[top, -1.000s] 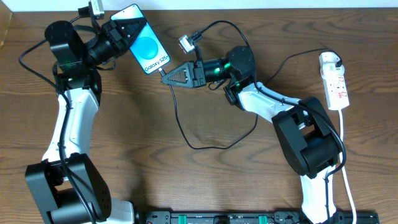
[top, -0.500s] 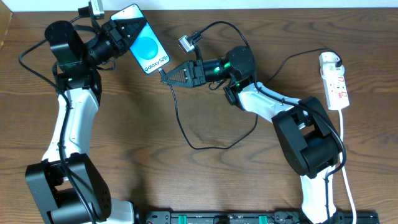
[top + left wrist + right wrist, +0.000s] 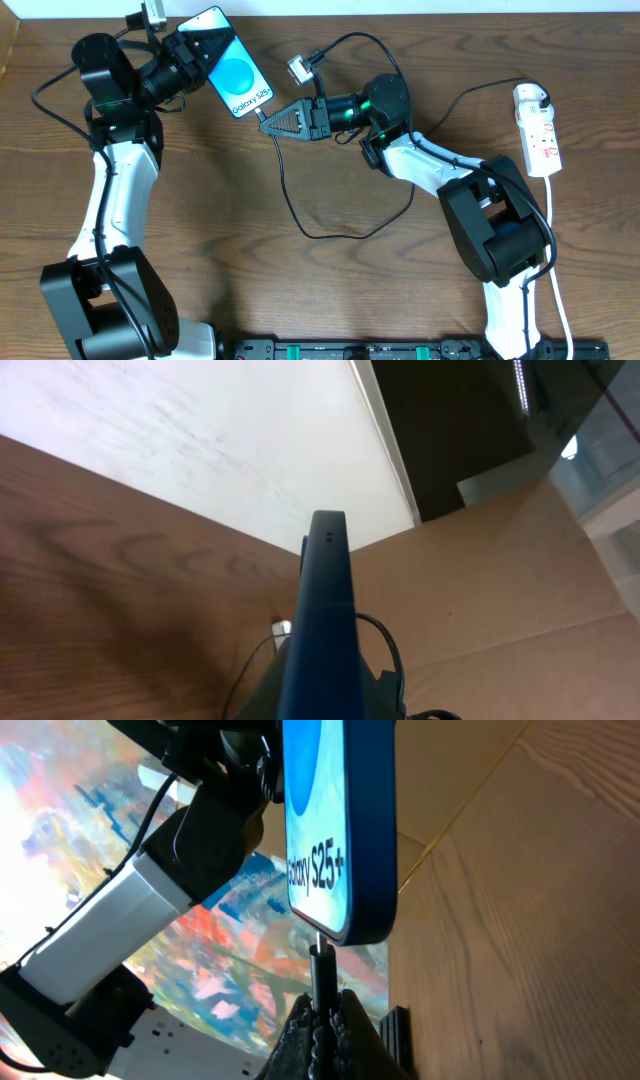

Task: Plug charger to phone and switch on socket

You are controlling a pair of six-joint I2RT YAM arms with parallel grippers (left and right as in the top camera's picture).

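My left gripper (image 3: 190,52) is shut on the phone (image 3: 232,66), holding it tilted above the table's back left, its blue screen up. The left wrist view shows the phone edge-on (image 3: 322,630). My right gripper (image 3: 268,122) is shut on the charger's black plug tip (image 3: 322,975), which meets the phone's lower edge (image 3: 345,870). The thin black charger cable (image 3: 300,215) loops across the table to the white adapter (image 3: 530,97) seated in the socket (image 3: 538,130), a white power strip at the right.
A small silver wrist camera is mounted on the right arm behind the gripper. The socket's white lead (image 3: 556,240) runs down the right side. A black rail (image 3: 400,350) lies along the front edge.
My right gripper has not moved, keeping the plug tip at the phone's lower edge. The left arm and phone have not moved.
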